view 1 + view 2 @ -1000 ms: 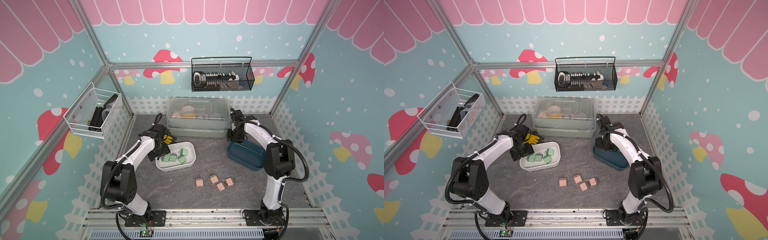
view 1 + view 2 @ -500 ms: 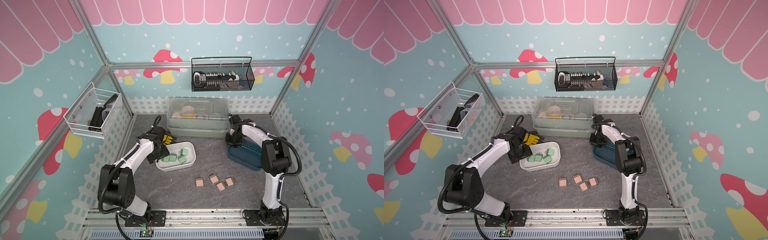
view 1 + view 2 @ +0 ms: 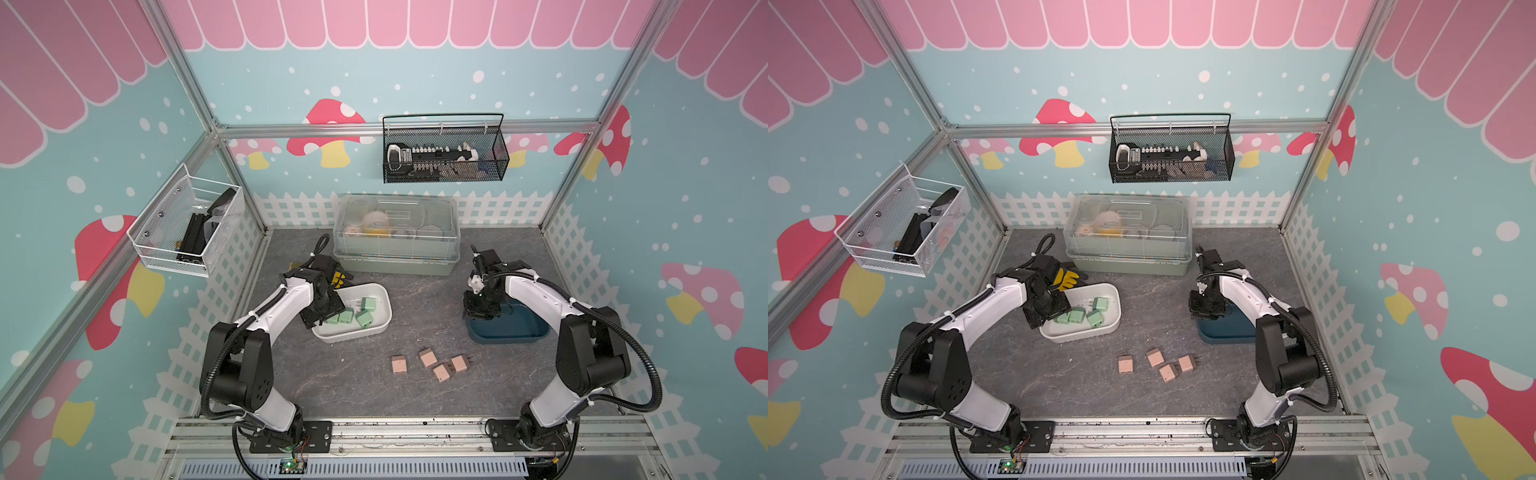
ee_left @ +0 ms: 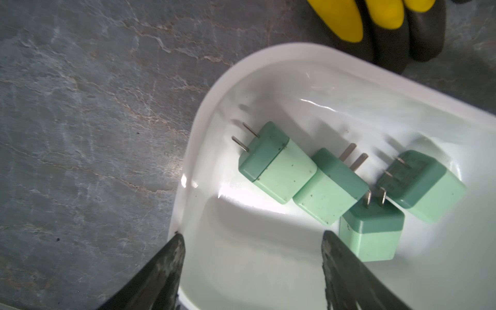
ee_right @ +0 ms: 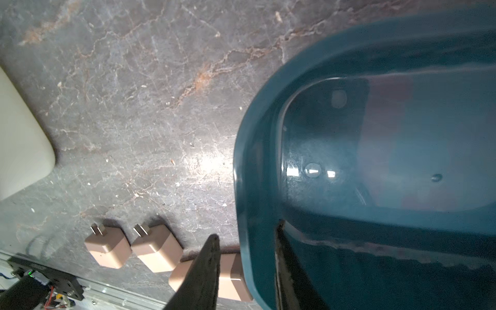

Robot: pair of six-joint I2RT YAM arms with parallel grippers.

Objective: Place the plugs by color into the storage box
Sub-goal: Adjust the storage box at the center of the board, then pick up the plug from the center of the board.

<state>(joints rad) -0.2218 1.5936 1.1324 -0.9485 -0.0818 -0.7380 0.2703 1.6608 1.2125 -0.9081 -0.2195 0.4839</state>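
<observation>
My right tool (image 5: 247,229) straddles the rim of the blue tub (image 5: 257,134). My left tool (image 4: 252,234) hangs open over the white tub (image 4: 214,88), which has four green plugs (image 4: 281,174) inside.

White tub (image 4: 209,107): shallow, rounded, upright. Its end rim lies under one of the spread jaws of the left gripper (image 4: 251,236), which grip nothing.

Green plugs (image 4: 276,163): four, all inside the white tub, just ahead of the left gripper. They are clustered and touching, with prongs pointing different ways.

Teal tub (image 5: 257,161): same form, upright. Its end rim is straddled by the right gripper (image 5: 247,229), one jaw outside, one inside.

Pink plugs (image 3: 427,357): four, loose outside both tubs, close together. They lie near the right gripper on its outer-jaw side, well apart from the left gripper.
</observation>
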